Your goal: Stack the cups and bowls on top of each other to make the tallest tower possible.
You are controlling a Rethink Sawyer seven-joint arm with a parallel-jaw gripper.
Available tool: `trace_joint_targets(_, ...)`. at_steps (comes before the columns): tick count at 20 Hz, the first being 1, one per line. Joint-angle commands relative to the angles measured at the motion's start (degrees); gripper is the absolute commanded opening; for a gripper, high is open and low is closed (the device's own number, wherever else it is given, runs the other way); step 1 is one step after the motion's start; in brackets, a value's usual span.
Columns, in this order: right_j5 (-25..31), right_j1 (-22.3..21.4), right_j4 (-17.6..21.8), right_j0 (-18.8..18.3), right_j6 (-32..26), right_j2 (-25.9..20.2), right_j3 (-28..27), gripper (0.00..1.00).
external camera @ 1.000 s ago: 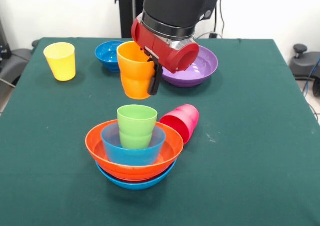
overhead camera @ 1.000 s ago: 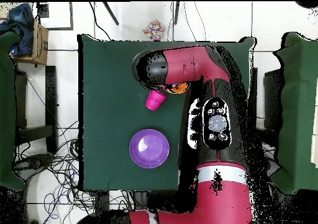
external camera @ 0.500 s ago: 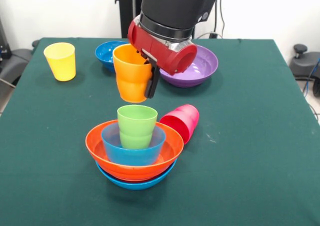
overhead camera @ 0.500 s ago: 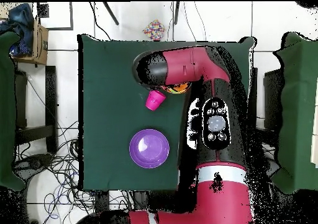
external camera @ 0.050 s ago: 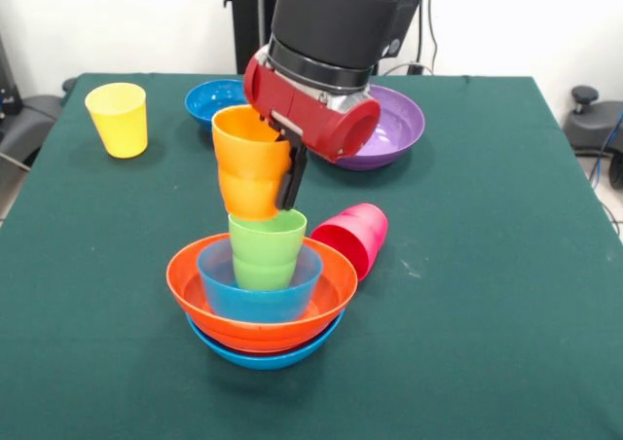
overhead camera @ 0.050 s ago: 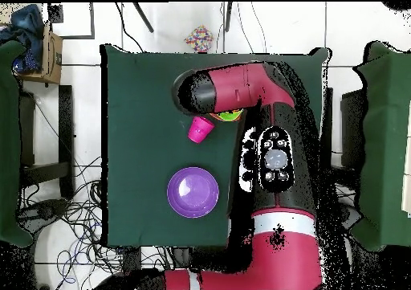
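My gripper [external camera @ 0.050 s ago: 276, 170] is shut on the rim of the orange cup [external camera @ 0.050 s ago: 249, 164] and holds it slightly tilted. The cup's base sits at the mouth of the green cup [external camera @ 0.050 s ago: 265, 255]. That green cup tops the tower: it stands in a small light-blue bowl [external camera @ 0.050 s ago: 222, 292], which sits in a wide orange bowl [external camera @ 0.050 s ago: 185, 282] over a light-blue bowl [external camera @ 0.050 s ago: 261, 357]. A pink cup [external camera @ 0.050 s ago: 352, 238] lies on its side just right of the tower. In the overhead view the arm [overhead camera @ 0.050 s ago: 241, 94] hides most of the tower; a sliver of the green cup [overhead camera @ 0.050 s ago: 231, 115] and the pink cup [overhead camera @ 0.050 s ago: 200, 129] show.
A yellow cup [external camera @ 0.050 s ago: 117, 119] stands upright at the far left of the green table [external camera @ 0.050 s ago: 487, 284]. A dark-blue bowl [external camera @ 0.050 s ago: 209, 99] and a purple bowl [external camera @ 0.050 s ago: 394, 128] sit behind the arm; the purple bowl [overhead camera @ 0.050 s ago: 193, 192] also shows from overhead.
The gripper has come down and shifted a little left with the orange cup, whose base went from clear above the green cup to its rim.
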State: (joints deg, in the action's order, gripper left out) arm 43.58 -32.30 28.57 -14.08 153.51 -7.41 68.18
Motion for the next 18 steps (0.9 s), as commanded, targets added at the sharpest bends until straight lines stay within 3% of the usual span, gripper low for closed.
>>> trace_joint_targets(1, -4.7, 3.6, 4.7, 1.2, -6.6, -0.9, 3.9, 0.0)
trace_joint_targets(9, -6.7, 4.2, 3.9, 2.4, -4.0, 0.8, 4.8, 0.0)
trace_joint_targets(18, -0.3, 2.8, 0.7, 0.9, -9.2, -1.3, 4.6, 0.0)
